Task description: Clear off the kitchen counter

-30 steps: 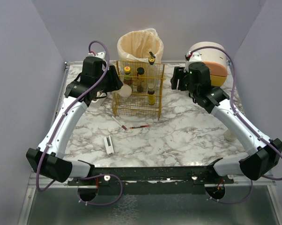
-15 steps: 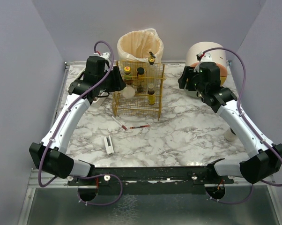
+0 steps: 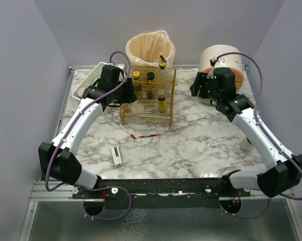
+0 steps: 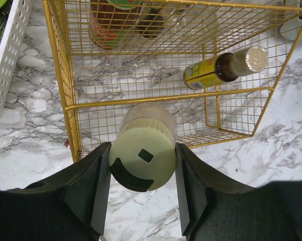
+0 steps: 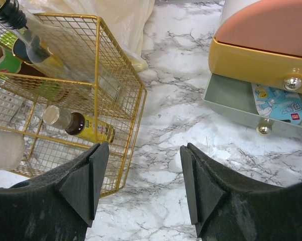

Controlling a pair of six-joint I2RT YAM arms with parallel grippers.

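The left end effector (image 4: 142,163) clamps a pale-lidded jar (image 4: 147,131) at the front edge of the gold wire rack (image 4: 64,75). The right end effector (image 5: 143,168) hangs open over bare marble counter (image 5: 176,125), between the rack and a pastel drawer box (image 5: 261,55).

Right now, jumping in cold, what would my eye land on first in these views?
The gold wire rack holding bottles stands at the middle back of the counter, and the left gripper is clamped on a pale green-lidded jar right against it. Next, the right gripper hangs open and empty between the rack and a pastel drawer box.
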